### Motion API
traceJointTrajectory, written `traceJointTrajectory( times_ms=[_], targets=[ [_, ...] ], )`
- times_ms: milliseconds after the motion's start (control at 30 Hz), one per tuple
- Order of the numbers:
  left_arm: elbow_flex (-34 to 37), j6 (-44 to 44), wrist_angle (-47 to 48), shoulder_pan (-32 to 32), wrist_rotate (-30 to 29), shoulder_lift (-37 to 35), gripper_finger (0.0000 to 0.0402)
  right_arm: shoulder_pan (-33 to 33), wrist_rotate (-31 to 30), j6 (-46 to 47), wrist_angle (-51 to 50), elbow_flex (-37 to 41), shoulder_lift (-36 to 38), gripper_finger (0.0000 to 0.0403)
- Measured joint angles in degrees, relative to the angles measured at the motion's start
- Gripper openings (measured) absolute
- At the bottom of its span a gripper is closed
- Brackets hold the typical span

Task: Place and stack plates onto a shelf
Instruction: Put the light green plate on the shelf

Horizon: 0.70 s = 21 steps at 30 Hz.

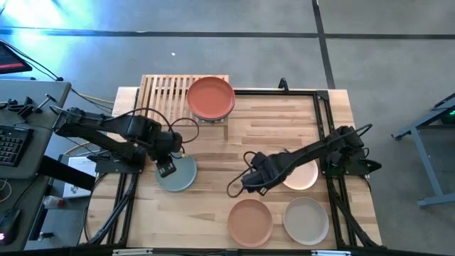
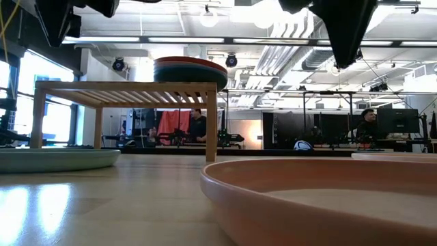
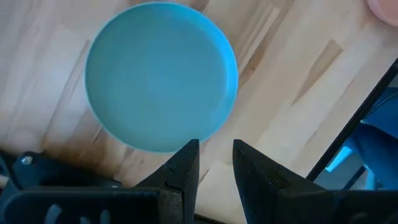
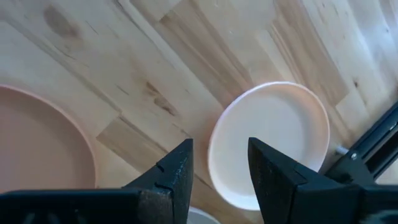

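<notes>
1. Nearest the counter's (image 1: 213,149) front edge lie a tan-orange plate (image 1: 250,220) and a beige plate (image 1: 306,220), side by side.
2. Behind them the right hand (image 1: 245,186) hovers, fingers parted and empty, beside a pale pink plate (image 1: 304,175).
3. The left hand (image 1: 166,169), fingers slightly apart, hangs over the blue plate's (image 1: 179,176) edge.
4. Farthest, the shelf (image 1: 183,96) carries a stack topped by a terracotta red plate (image 1: 211,97).
</notes>
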<state>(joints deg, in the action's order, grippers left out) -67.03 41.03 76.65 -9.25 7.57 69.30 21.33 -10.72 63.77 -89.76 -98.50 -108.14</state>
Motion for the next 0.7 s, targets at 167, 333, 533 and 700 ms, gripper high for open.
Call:
traceJointTrajectory(
  times_ms=[167,333,533,700],
  targets=[
    [3.93,3.63,-3.46,-3.37,-0.43,0.02,0.0087,1.85,0.00,3.73,-0.34,0.00,0.85,0.0131],
    [8.89,7.47,-11.10,-6.67,0.01,0.02,0.0087,2.38,0.38,5.00,-0.18,0.00,0.85,0.0131],
    [14.82,11.22,-20.98,-9.64,0.16,0.22,0.0087,2.29,1.26,4.94,0.25,0.00,0.85,0.0131],
    [19.91,13.91,-27.72,-11.43,0.02,0.22,0.0087,2.18,1.29,4.83,0.37,0.00,0.88,0.0131]
  ],
)
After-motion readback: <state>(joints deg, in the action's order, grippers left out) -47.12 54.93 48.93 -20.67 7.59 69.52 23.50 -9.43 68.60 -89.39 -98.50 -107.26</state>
